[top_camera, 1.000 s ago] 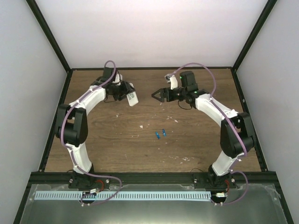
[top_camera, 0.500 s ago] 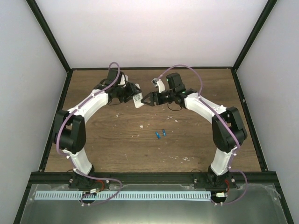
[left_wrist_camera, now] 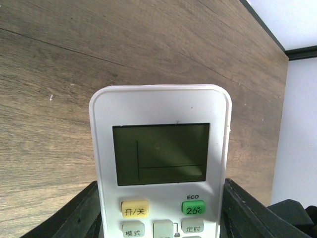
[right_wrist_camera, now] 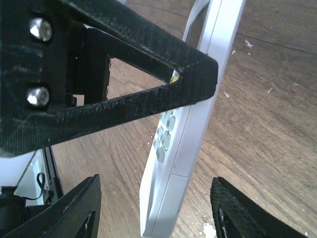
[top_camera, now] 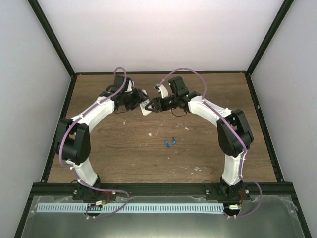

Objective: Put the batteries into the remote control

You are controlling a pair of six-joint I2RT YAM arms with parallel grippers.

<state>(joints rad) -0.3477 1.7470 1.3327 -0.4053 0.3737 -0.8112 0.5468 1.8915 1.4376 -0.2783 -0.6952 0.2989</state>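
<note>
White remote control (top_camera: 144,106) is held off the table (top_camera: 124,148) at the far middle, clamped across its button end by the left gripper (top_camera: 137,101). Right gripper (right_wrist_camera: 154,193) is spread wide, remote sitting between its fingers, not gripped. Both blue batteries (top_camera: 167,144) lie on the wood, well apart from the remote. Nothing is judged loaded; pickup and insertion are outstanding. Cover state can't be told.

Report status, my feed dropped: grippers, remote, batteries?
Left gripper shut on remote control, held off table. Right gripper open, fingers flanking the remote control. Batteries loose on table, nothing blocking.
</note>
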